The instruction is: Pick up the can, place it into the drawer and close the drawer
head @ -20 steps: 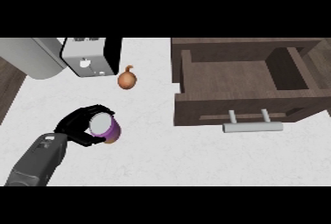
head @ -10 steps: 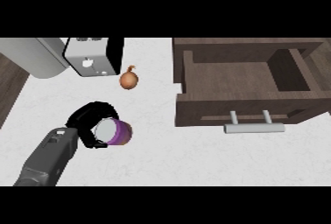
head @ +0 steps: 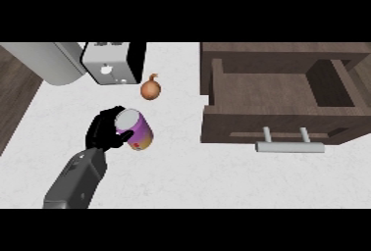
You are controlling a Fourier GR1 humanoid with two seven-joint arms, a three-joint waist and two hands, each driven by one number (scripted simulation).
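Our left hand (head: 103, 131) has its black fingers (head: 123, 134) curled round the can (head: 136, 129), thumb and fingers wrapping its purple side, so that part of the can is hidden behind them. The can is tilted, its silver lid toward eleven o'clock and its yellowish base toward five o'clock, over the white counter (head: 181, 171) at the left of centre. Behind the hand, our grey forearm (head: 76, 181) runs down toward seven o'clock and meets the lower edge of the view. At twelve o'clock from the can, near but apart from it, lies a brown onion (head: 150, 89) with its stalk pointing up. Farther on, toward eleven o'clock, stands a toaster (head: 112, 62), and just beside it on its left a grey cylinder (head: 52, 62). At about two to three o'clock from the can, well apart from it, the wooden drawer (head: 279, 95) stands pulled open, its metal handle (head: 288, 146) at its front edge.
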